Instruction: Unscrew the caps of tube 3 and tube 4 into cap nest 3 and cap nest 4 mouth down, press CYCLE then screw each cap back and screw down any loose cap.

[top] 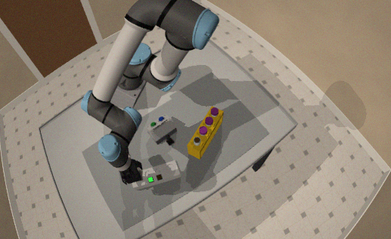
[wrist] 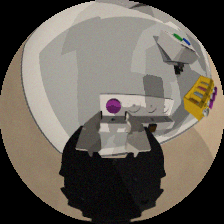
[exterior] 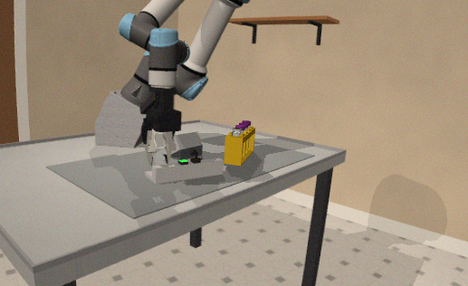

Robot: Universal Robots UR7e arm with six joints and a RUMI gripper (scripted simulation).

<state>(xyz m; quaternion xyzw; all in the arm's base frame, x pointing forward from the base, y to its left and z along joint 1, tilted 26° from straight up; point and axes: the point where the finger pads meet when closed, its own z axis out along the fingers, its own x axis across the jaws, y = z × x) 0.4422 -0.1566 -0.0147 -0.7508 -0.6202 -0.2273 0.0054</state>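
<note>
"Where's tube 4's purple cap (wrist: 113, 106)?"
"Cap nest 4, twelve o'clock from the gripper (top: 135, 181) (exterior: 157, 161) (wrist: 113, 111) in the wrist view."
"Fingers?"
"Parted, holding nothing."
"Green lamp (top: 150, 179) (exterior: 183, 161)?"
"Lit."

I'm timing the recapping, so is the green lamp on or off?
On: the green lamp glows bright green on the cap tray.
</note>
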